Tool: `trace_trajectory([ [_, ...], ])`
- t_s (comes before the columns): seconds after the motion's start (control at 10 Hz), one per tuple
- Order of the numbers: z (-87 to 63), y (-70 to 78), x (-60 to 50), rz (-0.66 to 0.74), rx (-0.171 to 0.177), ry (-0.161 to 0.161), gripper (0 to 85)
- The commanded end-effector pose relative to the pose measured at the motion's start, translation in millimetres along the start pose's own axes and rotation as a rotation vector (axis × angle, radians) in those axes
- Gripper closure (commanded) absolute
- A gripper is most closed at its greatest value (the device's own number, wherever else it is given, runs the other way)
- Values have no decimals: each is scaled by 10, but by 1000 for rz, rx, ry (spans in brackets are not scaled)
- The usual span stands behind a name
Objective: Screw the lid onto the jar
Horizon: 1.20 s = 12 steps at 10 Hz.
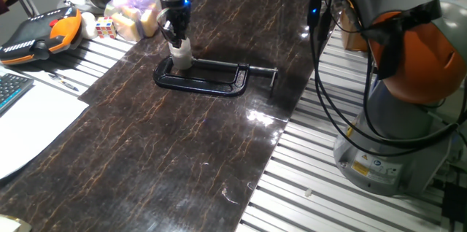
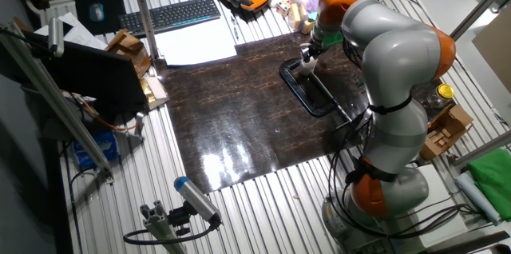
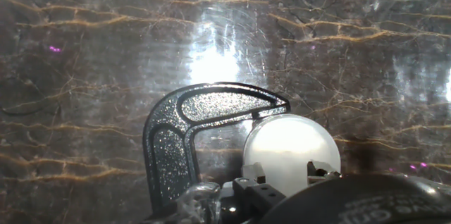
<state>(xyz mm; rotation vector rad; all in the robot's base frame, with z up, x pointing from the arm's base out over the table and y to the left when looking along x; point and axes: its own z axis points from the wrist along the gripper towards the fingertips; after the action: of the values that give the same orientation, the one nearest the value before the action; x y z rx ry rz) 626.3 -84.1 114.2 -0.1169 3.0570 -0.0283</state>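
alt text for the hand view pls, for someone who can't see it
Close view down the hand: a whitish translucent round lid sits at the gripper, beside the curved end of a black C-clamp. Both lie over a dark marbled mat with bright glare.

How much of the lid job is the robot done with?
Looks nearly done: the jar stands in the black clamp, and the whitish lid seems to sit on top of it. In hand: the gripper is right at the top, probably on the lid. Left: finishing the twisting and letting go. How tight it is, I cannot tell.
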Motion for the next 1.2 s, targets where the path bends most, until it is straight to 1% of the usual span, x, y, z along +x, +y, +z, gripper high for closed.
trace_trajectory([
  [0.0,3,-3,0,0,0,0,460],
  [0.2,5,-8,-3,0,-3,-1,460],
  [0.5,-27,-18,-41,4,4,0,453],
  [0.8,25,-25,-111,2,0,-2,457],
  [1.1,54,-40,-149,-1,-2,-1,457],
])
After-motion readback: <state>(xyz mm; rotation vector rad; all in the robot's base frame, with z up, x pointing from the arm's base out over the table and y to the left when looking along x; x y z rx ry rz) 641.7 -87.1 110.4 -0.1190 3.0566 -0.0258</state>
